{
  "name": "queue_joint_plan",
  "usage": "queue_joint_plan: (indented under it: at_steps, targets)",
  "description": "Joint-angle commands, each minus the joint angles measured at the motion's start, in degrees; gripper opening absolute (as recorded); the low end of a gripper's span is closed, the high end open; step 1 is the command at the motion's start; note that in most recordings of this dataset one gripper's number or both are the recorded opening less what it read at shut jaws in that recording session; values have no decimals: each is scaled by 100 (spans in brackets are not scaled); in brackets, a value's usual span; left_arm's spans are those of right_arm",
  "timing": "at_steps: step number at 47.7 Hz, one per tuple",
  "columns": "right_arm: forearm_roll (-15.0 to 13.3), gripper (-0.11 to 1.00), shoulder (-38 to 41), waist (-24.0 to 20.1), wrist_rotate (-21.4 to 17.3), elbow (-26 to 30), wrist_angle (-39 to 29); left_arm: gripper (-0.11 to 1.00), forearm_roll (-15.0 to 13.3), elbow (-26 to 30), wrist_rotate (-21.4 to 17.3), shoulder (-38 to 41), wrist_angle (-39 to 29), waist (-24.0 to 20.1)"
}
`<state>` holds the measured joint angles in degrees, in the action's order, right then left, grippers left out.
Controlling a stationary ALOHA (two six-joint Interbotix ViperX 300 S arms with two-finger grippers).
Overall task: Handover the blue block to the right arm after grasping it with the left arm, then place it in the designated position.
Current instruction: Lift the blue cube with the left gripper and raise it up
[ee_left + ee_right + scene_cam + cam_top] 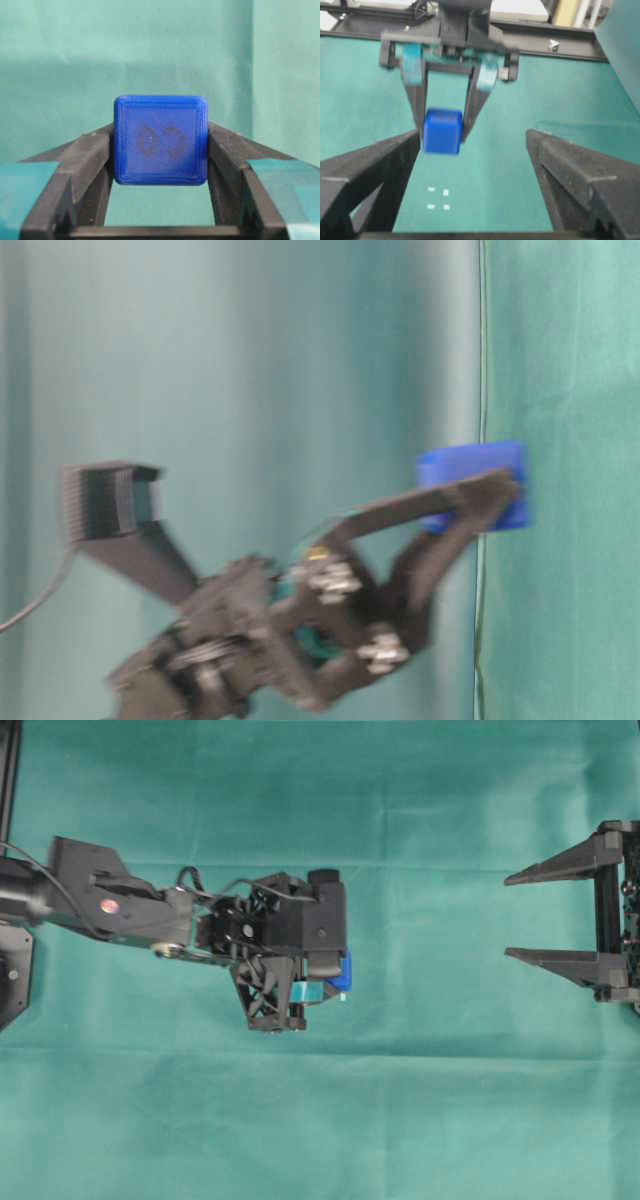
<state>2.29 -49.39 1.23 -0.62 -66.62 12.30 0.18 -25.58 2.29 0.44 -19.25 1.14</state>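
Blue block (160, 140) pinched between my left gripper's (338, 982) teal-banded fingers (75, 165), centre of the overhead frame, held above green cloth (300, 1140). My right gripper (520, 915) at right edge, jaws wide, holding nothing. White marks (438, 198) low in right wrist frame.

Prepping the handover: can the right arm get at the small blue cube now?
Probably yes. The blue cube is held off the green cloth by the left gripper, while the right gripper stands open, with only open space between them.

No readable text anywhere: the blue block (160, 140) carries only a faint embossed mark on its face, too worn to make out.
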Motion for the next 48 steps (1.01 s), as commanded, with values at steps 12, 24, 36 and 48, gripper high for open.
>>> queue_joint_plan:
  at_steps: [12, 24, 36, 48]
  targets:
    - [-9, 93, 18, 9, 9, 158, -18, 46, 18, 650, -44, -475, -800, 0]
    - [-18, 93, 18, 9, 9, 167, -18, 46, 35, 1046, -62, -729, -1274, 26]
    - [-18, 93, 18, 9, 9, 185, -53, 47, 44, 1371, -62, -1020, -1731, 35]
    - [-18, 93, 18, 9, 9, 185, -53, 46, 62, 1371, -62, -1090, -1784, 35]
